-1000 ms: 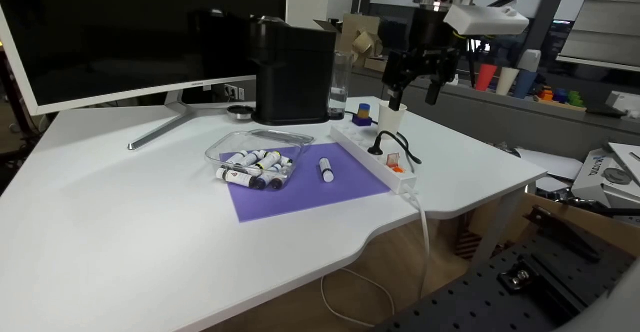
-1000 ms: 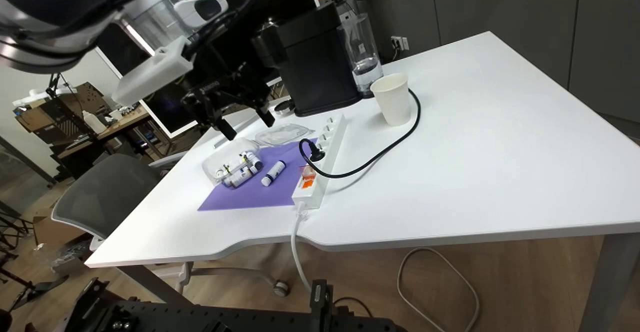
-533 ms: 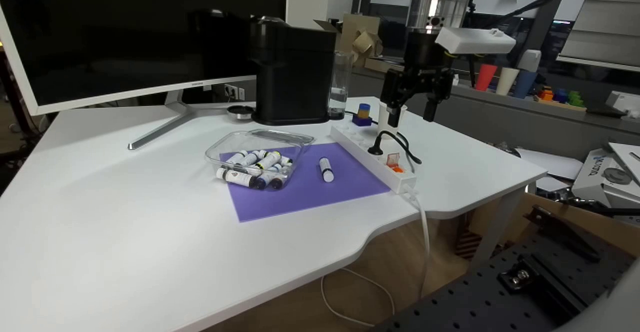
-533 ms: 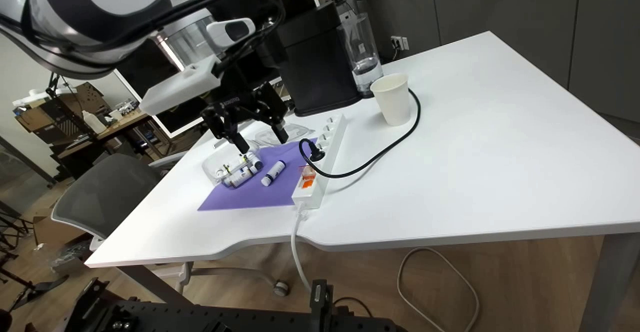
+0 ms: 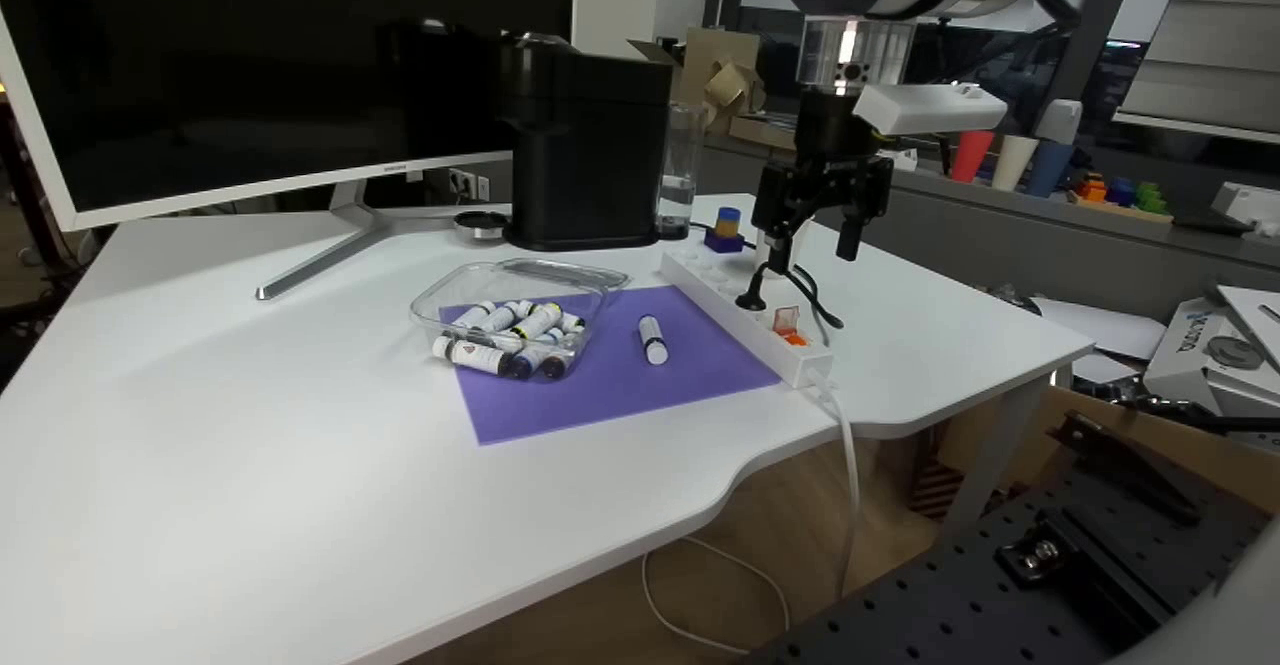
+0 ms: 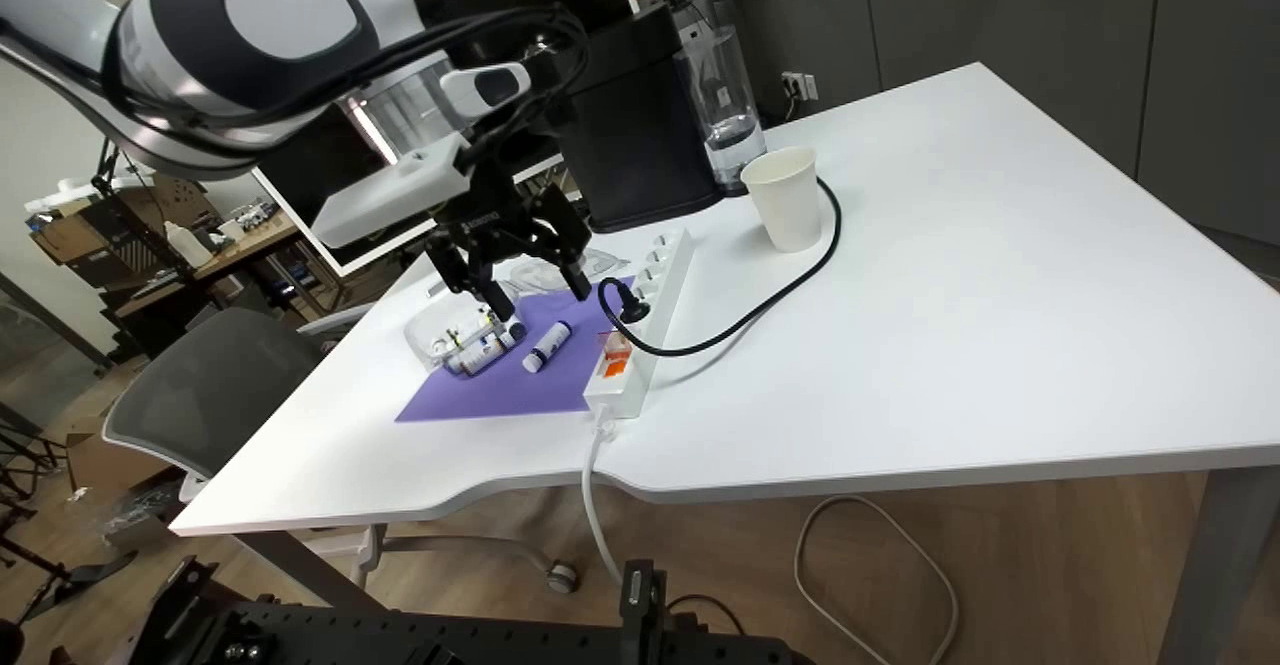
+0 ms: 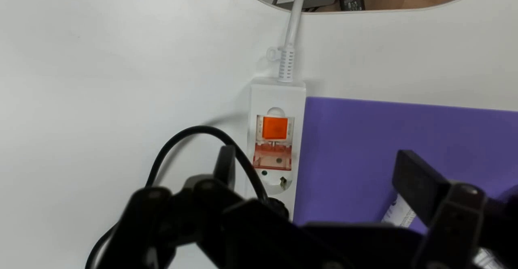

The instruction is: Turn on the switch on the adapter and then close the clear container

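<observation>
The gripper (image 5: 812, 251) hangs above the desk (image 7: 101, 79), jaws well apart with nothing between them, so any push on the orange switch (image 7: 275, 128) would come from one narrow tip; whether the switch is on, I can't tell. It sits at the corded end of the white adapter (image 7: 277, 99), right beside a raised, see-through red flap (image 5: 786, 320), and a press landing slightly off could knock that flap down over it. The black cable (image 7: 201, 129) worries me more: its loop arches close to the likely way down, and a snag might tug the plug (image 5: 750, 300) or drag the adapter sideways. The clear container (image 5: 520, 288) straddles an edge of the purple mat (image 5: 610, 395), its lid (image 5: 565, 271) folded back, and bottles (image 5: 540, 321) heaped inside could later keep that lid from seating.
</observation>
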### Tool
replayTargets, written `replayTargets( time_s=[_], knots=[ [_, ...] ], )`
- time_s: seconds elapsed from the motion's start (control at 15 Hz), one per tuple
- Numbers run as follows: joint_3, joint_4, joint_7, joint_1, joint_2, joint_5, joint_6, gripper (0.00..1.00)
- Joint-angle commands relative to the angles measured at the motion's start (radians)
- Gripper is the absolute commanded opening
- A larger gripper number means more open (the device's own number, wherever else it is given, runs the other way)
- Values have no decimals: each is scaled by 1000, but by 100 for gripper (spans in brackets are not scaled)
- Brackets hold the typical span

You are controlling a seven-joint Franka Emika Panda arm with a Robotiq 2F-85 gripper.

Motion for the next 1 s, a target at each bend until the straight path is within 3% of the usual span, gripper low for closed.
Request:
replayTargets(
  time_s=[0.0, 0.33, 0.67, 0.93],
  knots=[
    [11, 95, 30, 10, 122, 11, 3, 74],
    [29, 174, 41, 16, 233, 40, -10, 38],
    [22, 179, 93, 38, 276, 31, 7, 5],
    [9, 161, 139, 55, 283, 18, 32, 0]
  ],
)
